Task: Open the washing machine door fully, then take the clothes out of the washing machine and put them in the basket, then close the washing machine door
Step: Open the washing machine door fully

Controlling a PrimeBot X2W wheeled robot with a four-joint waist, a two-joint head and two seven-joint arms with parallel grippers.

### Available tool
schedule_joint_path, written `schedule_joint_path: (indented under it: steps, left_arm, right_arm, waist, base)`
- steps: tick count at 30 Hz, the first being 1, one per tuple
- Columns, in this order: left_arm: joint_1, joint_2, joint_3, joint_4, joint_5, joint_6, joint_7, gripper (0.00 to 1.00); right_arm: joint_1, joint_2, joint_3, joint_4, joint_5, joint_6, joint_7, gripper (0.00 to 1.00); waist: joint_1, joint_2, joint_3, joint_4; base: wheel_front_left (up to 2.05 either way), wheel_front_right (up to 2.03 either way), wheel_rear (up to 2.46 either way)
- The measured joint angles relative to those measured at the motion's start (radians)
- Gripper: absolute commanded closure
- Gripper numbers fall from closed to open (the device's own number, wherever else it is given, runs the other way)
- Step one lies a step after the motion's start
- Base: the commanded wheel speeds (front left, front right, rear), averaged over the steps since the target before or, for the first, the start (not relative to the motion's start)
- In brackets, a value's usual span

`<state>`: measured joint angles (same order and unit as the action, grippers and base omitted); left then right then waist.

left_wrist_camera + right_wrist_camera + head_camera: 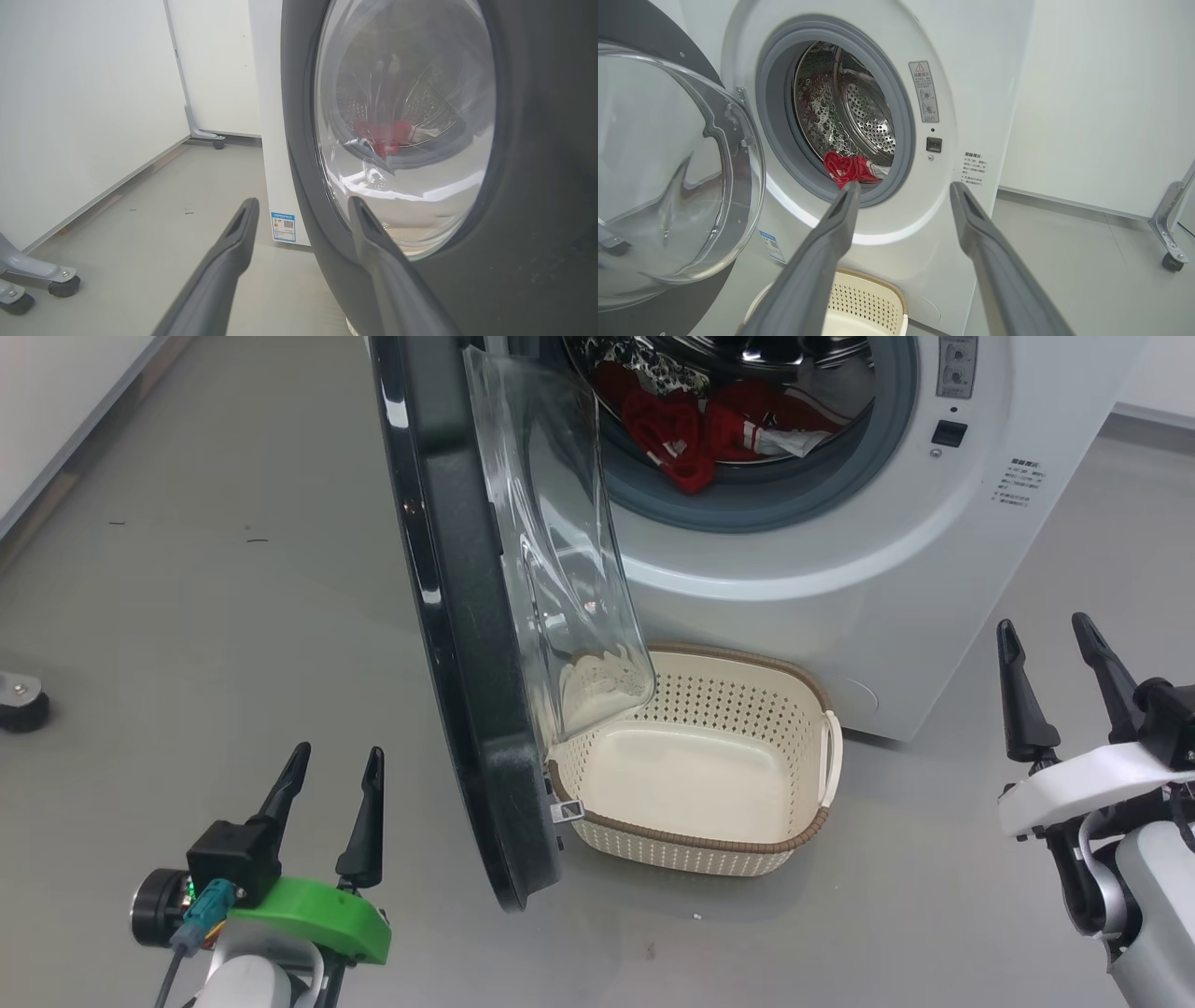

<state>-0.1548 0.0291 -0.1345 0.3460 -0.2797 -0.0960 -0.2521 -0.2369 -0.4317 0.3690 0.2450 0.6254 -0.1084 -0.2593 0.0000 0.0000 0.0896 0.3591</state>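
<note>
- A dark caster (21, 702) sits on the grey floor (233, 616) at the far left edge of the head view.
- The left gripper (339, 749) hangs over the floor's near left part. Its jaws are spread wide and hold nothing. It is clear of the washing machine door (467, 644) on the door's outer side.
- In the left wrist view the glossy door face is close ahead, and a small blue label (283, 227) shows on the machine's lower corner.
- The door stands swung out from the washing machine (840, 560), nearly edge-on to the head camera. Its glass bowl (560, 551) bulges rightward above the left end of the basket.
- The basket (691, 841) stands empty on the floor, just before the foot of the machine and under the drum opening.
- The clothes (672, 429), red with white trim, lie at the drum's front lip, inside the grey gasket (794, 499).
- The right gripper (1043, 621) hangs at the right, well apart from the machine. Its jaws are spread wide and hold nothing. In its wrist view its fingers (831, 233) aim at the opening.
</note>
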Motion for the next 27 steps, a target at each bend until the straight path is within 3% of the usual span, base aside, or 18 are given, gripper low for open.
schedule_joint_path:
  steps: [3, 21, 27]
  left_arm:
    - [0.002, 0.000, 0.003, 0.000, 0.000, 0.000, 0.000, 0.00]
    - [0.004, 0.001, 0.008, -0.001, 0.000, 0.000, 0.000, 0.00]
    - [0.004, 0.001, 0.008, -0.001, 0.006, 0.000, 0.000, 0.00]
  right_arm:
    - [0.001, 0.008, -0.011, -0.022, -0.042, -0.002, 0.000, 0.00]
    - [0.214, 0.203, -0.078, -0.090, -0.175, -0.010, 0.000, 0.00]
    - [0.242, 0.228, -0.089, -0.104, -0.208, -0.010, 0.000, 0.00]
  waist:
    - [0.0000, 0.0000, 0.000, -0.003]
    - [0.0000, 0.0000, 0.000, -0.024]
    - [0.0000, 0.0000, -0.001, -0.029]
  base:
    - [0.00, 0.00, 0.00]
    - [0.00, 0.00, 0.00]
    - [0.00, 0.00, 0.00]
